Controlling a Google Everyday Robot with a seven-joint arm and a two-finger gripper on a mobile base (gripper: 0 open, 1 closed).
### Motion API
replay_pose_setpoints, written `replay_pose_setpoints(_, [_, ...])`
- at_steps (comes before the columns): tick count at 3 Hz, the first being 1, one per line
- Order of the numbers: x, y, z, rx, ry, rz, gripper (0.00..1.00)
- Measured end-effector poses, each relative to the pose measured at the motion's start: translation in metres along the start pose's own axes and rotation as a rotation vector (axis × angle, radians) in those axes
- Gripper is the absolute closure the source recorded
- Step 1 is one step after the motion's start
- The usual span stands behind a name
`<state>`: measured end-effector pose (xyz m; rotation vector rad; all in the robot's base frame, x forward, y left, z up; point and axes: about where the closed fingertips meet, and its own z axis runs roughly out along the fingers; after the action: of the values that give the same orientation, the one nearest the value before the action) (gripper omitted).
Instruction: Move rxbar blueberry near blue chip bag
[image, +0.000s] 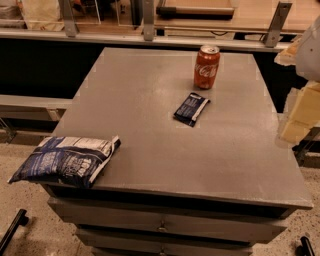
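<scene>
Nearest the lens, showing the blue chip bag (65, 160) lying puffy and crinkled on the near-left corner of the counter (150, 130), overhanging the left edge. Further back and right of centre, showing the rxbar blueberry (191, 109) lying flat on the counter, skewed on a diagonal, well apart from the bag and just in front of an upright soda can (206, 66), not touching it. Showing the gripper (300, 117) as a pale blocky form hanging beyond the counter's right edge, well apart from the bar; not possible to tell whether open or closed. Judging the bar to be light, thin and slightly pliant, with a slick wrapper prone to sliding; advising a pinch across the short width near the middle, coming straight down, since lying so flat is leaving little edge to catch. Judging the bag to be soft and air-filled, apparently sealed, contents hidden. Showing the can standing upright; not possible to tell whether full or opened. Showing closed drawers (150, 220) beneath the counter, contents hidden
</scene>
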<state>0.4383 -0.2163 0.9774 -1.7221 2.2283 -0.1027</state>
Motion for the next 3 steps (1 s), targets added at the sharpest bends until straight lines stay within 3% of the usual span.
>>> replay_pose_setpoints(2, [0.000, -0.011, 0.003, 0.029, 0.036, -0.030, 0.00])
replay_pose_setpoints(3, [-0.012, -0.038, 0.024, 0.070, 0.062, -0.142, 0.00])
